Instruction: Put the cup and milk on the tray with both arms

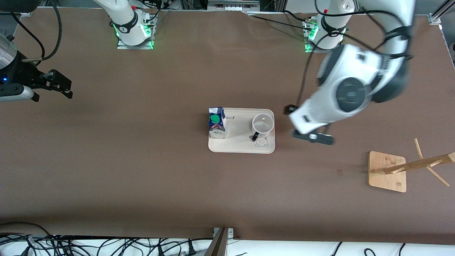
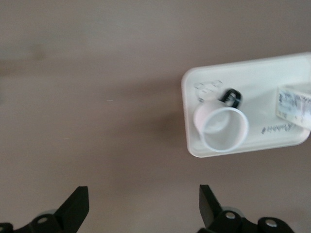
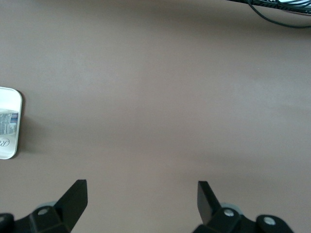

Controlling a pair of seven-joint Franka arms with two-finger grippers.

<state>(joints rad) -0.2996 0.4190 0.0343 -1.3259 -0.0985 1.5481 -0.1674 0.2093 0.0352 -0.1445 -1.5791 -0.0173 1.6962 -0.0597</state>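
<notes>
The left gripper [image 2: 141, 208] hangs over bare table [image 1: 142, 170] just beside the tray [image 1: 241, 147], at about 3 o'clock from it in the front view, toward the left arm's end. Its fingers [image 2: 75, 206] are spread wide with nothing between them. In the left wrist view the tray's rounded corner and the cup show ahead of the fingertips, apart from them.

The right gripper [image 3: 141, 206] hangs over the table at the right arm's end, at roughly 9 o'clock from the tray and well apart from it. Its fingers [image 3: 73, 201] are also spread and hold nothing.

The cup [image 1: 263, 125] stands upright on the tray, in the part toward the left arm's end, mouth up, its black handle pointing to about 7 o'clock in the front view, next to the small rabbit drawing. The milk [image 1: 217, 122] stands upright on the same tray at the end toward the right arm, green cap showing on top, at 9 o'clock from the cup and apart from it.

A wooden rack [image 1: 389, 171] with slanted pegs sits on the table at about 4 o'clock from the tray, nearer the front camera.
</notes>
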